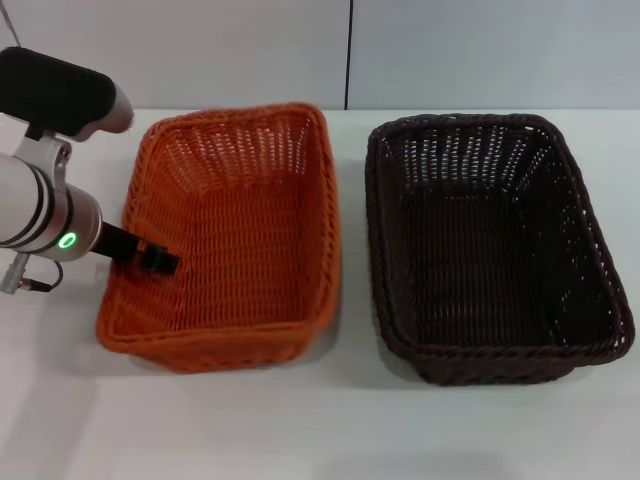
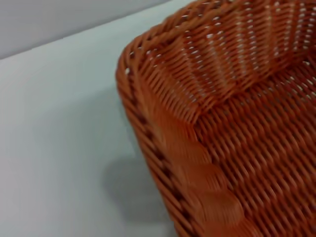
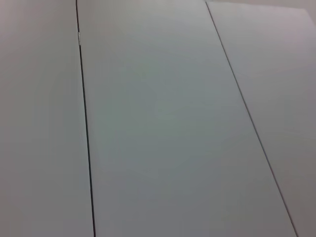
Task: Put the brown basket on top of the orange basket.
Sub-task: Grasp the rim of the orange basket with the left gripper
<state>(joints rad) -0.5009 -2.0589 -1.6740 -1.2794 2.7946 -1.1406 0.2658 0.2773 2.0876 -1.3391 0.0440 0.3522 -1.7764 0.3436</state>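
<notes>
Two baskets sit side by side on the white table (image 1: 300,430), apart: the orange basket (image 1: 230,240) on the left, the brown basket (image 1: 490,250) on the right. The left gripper (image 1: 155,258) is at the orange basket's left rim (whether its fingers are apart or together I cannot tell), well away from the brown basket.

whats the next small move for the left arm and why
Probably close the left gripper on the orange basket's left rim and leave the brown basket to the right arm: the baskets stand side by side, unstacked, and the brown one lies on the robot's right.
</notes>
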